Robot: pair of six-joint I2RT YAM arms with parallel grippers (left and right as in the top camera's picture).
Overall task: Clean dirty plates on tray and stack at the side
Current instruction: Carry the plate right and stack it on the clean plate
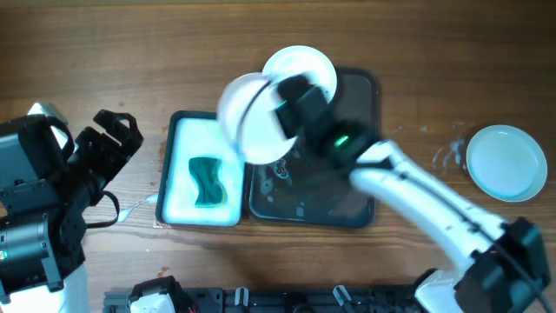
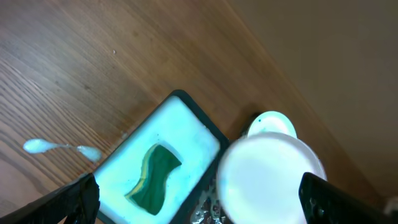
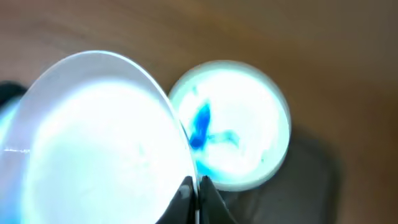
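Plates, three, white, shallow, round.

Held plate: tilted in the air over the seam between the dark tray and the white tray. The right gripper is clamped on its rim.

Smeared plate: lies flat at the far end of the dark tray, blue in its centre.

Third plate: on the table, well apart to the right, looks plain.

Left gripper: spread wide, holding nothing, above the table left of the white tray.

Handling, judged: stiff, light, smooth (likely slick where wet). An edge pinch may let a plate swing or slip, so bite well in on the rim.
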